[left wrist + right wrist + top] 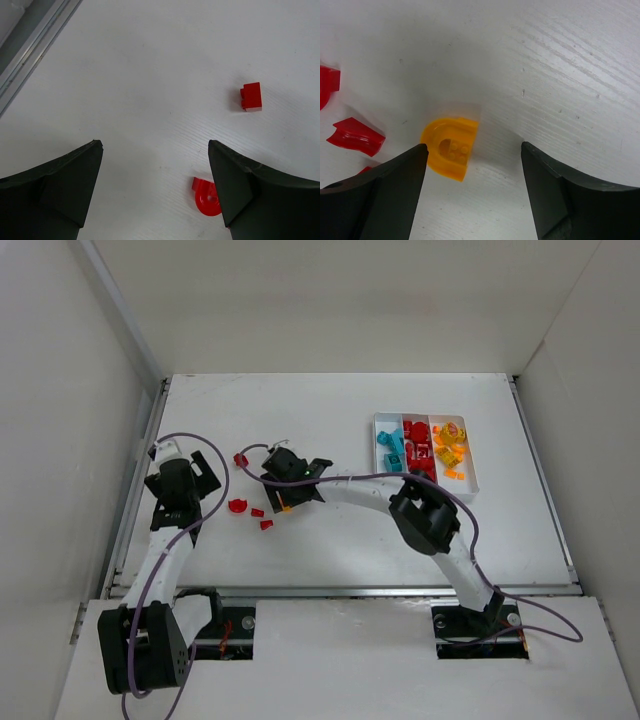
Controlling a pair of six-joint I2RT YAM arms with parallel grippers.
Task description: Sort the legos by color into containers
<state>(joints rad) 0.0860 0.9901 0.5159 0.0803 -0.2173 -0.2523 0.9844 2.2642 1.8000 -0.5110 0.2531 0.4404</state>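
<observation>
The white three-compartment tray (390, 418) sits at the back right and holds teal legos (391, 450) on the left, red legos (418, 448) in the middle and orange legos (449, 446) on the right. My right gripper (474, 150) is open, low over the table, with an orange arch-shaped lego (450, 147) lying by its left finger; it reaches left of centre in the top view (290, 495). My left gripper (155, 150) is open and empty. A red round lego (206, 196) lies beside its right finger, and a red brick (251, 96) lies further ahead.
Several loose red legos (257, 511) lie between the two grippers, and one more (240, 458) lies further back. Four red pieces (356, 136) lie left of the right gripper. A metal rail (30, 45) runs along the table's left edge.
</observation>
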